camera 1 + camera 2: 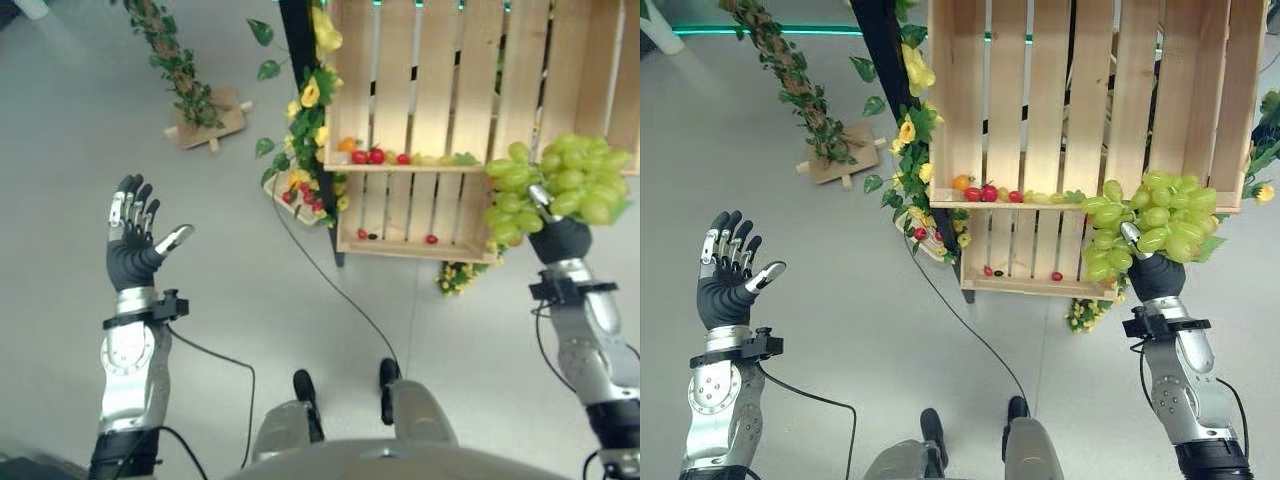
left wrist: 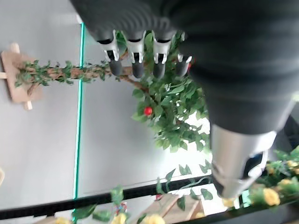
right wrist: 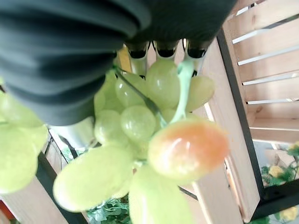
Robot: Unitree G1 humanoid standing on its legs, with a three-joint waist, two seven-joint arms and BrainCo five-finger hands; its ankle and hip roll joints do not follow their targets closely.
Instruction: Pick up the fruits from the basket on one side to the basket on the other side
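My right hand (image 1: 560,238) is raised at the right, shut on a bunch of green grapes (image 1: 555,185) that hangs in front of the wooden crate (image 1: 440,90). Close up, the grapes (image 3: 135,154) crowd against the palm, with the fingers (image 3: 161,49) curled behind them. Small red, orange and green fruits (image 1: 375,156) lie along the crate's middle ledge, and a few more (image 1: 431,239) on its lower ledge. My left hand (image 1: 135,240) is held up open at the left over the grey floor, holding nothing; its straight fingers (image 2: 135,58) show close up.
A black post wound with yellow flowers and leaves (image 1: 305,110) stands at the crate's left edge. A leafy vine on a small wooden base (image 1: 205,120) stands on the floor at the back left. More yellow flowers (image 1: 455,275) sit under the crate.
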